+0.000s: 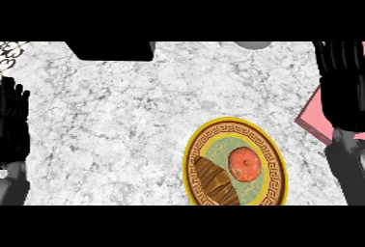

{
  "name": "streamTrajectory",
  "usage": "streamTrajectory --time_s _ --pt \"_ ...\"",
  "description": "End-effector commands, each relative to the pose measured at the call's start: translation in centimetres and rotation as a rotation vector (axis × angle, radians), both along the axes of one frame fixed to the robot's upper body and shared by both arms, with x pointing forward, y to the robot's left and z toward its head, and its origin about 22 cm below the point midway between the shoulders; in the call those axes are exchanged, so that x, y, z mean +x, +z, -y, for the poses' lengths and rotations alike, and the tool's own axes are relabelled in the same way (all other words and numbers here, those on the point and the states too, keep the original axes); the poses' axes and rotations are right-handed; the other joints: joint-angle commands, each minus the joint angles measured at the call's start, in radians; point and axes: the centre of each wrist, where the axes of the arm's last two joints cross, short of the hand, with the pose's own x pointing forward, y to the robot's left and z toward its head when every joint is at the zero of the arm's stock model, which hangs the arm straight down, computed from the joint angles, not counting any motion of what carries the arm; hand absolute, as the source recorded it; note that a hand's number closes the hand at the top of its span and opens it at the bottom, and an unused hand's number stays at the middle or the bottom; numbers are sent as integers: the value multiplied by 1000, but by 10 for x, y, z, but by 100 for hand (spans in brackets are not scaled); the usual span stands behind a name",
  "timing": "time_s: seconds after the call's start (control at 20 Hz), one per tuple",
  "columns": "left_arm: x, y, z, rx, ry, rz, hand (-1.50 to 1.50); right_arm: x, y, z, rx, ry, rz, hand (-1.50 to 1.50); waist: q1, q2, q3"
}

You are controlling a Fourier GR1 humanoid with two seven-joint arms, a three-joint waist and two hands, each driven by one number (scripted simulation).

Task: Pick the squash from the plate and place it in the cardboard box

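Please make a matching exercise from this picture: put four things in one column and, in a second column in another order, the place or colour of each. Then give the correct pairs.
Column 1
1. squash
2. plate
3. left robot hand
4. cardboard box

Column 2
A. pink, at the right edge, partly behind the right robot hand
B. yellow rim with a patterned band
C. orange-red, lying on the plate
D. open, resting at the left edge

Pairs: 1-C, 2-B, 3-D, 4-A
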Motion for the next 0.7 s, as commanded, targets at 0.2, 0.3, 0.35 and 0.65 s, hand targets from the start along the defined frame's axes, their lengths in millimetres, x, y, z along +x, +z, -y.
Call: streamTrajectory --time_s 0.2,0.3,0.35,0.65 --pt "-1 13 17 238 -319 -44 0 -36 31 39 -202 -354 16 -150 -158 -39 -12" --pt "-4 10 21 250 -382 -71 0 -46 -5 80 -525 -452 -218 -150 -212 -22 -24" --pt "-8 7 20 254 -430 -103 0 -55 -8 82 -506 -504 -242 -150 -194 -29 -17" --pt "-13 8 44 252 -570 -92 0 -118 -12 51 -724 -495 -169 -150 -106 -22 -10"
